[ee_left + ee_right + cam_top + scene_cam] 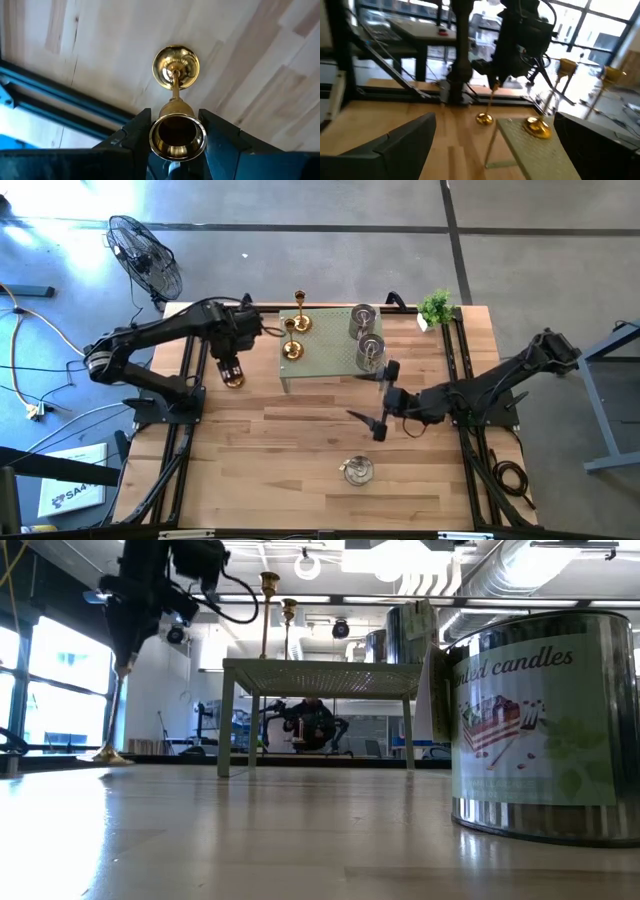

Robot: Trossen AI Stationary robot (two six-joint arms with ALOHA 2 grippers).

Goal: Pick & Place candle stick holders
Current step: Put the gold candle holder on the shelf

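On a pale wooden worktop (pixel 300 450), two dark arms work beside a low green perforated stand (pixel 325 350) that carries two gold brass candlestick holders (pixel 292 348) and two silvery glass holders (pixel 366 335). The left claw (pixel 229 367) reaches down just beside the stand's left end, its fingers (pixel 135 135) closed against either side of the cup of a third brass holder (pixel 233 380), which hangs upright with its round base just above the wood. The left wrist view looks straight down the thin stem to that base and shows the cup pinched between the two dark fingers; the low view shows the same holder from the side, its foot just clear of the wood, a detail the overhead view cannot settle. The right claw (pixel 372 402) hangs over the middle of the worktop in front of the stand, fingers spread wide and holding nothing. A third silvery holder (pixel 358 471) sits alone nearer the front edge, labelled "candles" in the low view. A small green potted plant (pixel 436 307) stands at the far right corner.
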